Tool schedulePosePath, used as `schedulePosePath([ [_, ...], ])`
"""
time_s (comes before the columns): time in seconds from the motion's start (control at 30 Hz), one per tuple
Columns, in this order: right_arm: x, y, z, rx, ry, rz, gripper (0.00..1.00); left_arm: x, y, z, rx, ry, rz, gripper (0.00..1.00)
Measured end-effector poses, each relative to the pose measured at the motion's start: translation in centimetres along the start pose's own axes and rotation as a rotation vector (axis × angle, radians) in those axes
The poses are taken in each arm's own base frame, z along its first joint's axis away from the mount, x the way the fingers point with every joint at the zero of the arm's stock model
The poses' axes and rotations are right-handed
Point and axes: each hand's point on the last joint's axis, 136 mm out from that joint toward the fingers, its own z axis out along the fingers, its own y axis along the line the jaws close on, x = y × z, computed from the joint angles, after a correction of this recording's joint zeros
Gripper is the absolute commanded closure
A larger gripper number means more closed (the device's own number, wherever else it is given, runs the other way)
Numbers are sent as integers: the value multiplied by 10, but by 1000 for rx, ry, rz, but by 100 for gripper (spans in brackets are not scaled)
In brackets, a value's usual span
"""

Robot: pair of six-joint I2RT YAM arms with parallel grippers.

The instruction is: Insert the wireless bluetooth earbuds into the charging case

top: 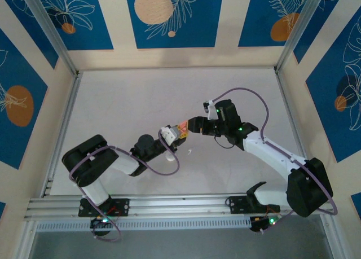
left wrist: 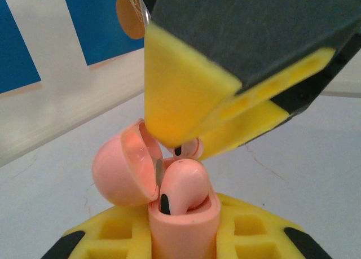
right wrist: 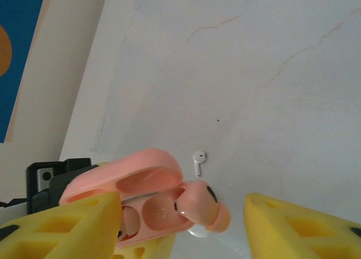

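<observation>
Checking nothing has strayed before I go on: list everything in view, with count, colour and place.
charging case: one, pale pink, lid open, held in the left claw
pink earbud: one plain to see, pale pink, sitting in the case's mouth
white earbud: one, white, loose on the table
small white item: one, on the table left of the white earbud in the top view, too small to name
table: one, off-white
wall panels: several, blue and cream with orange discs, around the table
arms: two, black and white, purple cables, bolted at the near edge
left claw: yellow fingers, shut on the charging case
right claw: yellow fingers, open, either side of the pink earbud
</observation>
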Motion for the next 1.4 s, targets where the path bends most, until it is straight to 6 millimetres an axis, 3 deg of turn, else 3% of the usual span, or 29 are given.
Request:
schedulePosePath([
  [0.43, -35, 24, -33, -78, -49, -67, 40, -7, 1, -1, -2, -17, 4, 86],
  [0.77, -49, 5, -53, -132, -28, -20, 45, -14, 2, -2, -4, -34, 6, 86],
  [0.97, -49, -9, -52, -174, 17, 43, 48, -14, 1, -2, -4, -34, 6, 86],
  [1.4, -42, -9, -36, -277, 83, 93, 54, -14, 0, -2, 3, -35, 6, 86],
])
